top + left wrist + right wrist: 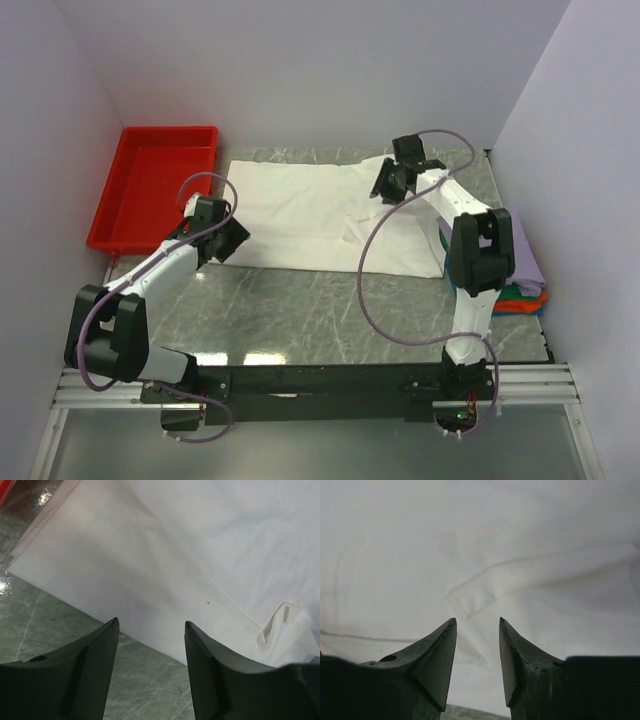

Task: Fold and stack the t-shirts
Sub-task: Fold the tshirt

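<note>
**Both grippers open above the spread white shirt**

The left gripper [151, 622] stands open with nothing between its dark fingers [95, 665]. Through the gap, the left wrist view shows the near hem of the white t-shirt [150, 555] and a strip of the grey marbled table [60, 625] below it. The hem runs on a slant from the upper left of that frame to the lower right, where the cloth bunches into a small raised fold. At the upper left, a second edge of the cloth peeks out under the top layer with a faint pink tint.

The right gripper [477, 620] also has its jaws parted and grips nothing. Its fingers point down at the white cloth (the tips do not touch it). Just beyond the tips, a folded-over corner of the fabric lies flat, with soft creases running off to the right of the frame.

In the top view, the white t-shirt covers the middle of the table towards the back wall. The left gripper is at its lower left edge and the right gripper above its upper right part. At the right edge of the frame, partly behind the right arm, lies a stack of folded shirts [528, 262]: lavender on top, with teal, green and orange showing beneath. A red tray [170, 131] sits in the upper left, beside the white t-shirt and apart from it.
</note>
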You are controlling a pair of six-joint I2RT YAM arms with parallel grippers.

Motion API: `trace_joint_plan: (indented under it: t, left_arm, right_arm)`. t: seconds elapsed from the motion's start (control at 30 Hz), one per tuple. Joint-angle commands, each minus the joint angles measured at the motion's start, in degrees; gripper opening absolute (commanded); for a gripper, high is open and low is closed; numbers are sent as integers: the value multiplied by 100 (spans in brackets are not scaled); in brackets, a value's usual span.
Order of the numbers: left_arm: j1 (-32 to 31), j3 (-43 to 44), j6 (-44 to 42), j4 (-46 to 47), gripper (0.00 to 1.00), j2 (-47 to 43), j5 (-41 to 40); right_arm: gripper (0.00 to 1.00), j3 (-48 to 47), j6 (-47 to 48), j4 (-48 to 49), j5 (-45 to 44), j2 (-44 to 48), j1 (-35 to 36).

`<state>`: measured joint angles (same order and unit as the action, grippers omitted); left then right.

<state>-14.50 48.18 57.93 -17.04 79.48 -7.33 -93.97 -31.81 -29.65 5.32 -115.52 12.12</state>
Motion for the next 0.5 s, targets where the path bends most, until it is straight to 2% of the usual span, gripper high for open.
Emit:
trace_joint_plan:
  t: [0.0,0.17,0.47]
  left_arm:
    - [-26,138,60,192,60,111,56]
    - [-26,332,122,192,59,392,74]
    - [-26,288,113,218,58,463,153]
  right_arm:
    - [46,712,140,354,-278,917,1]
    - [43,1240,114,591,-286,997,-17]
    - [43,917,132,776,-111,277,-508]
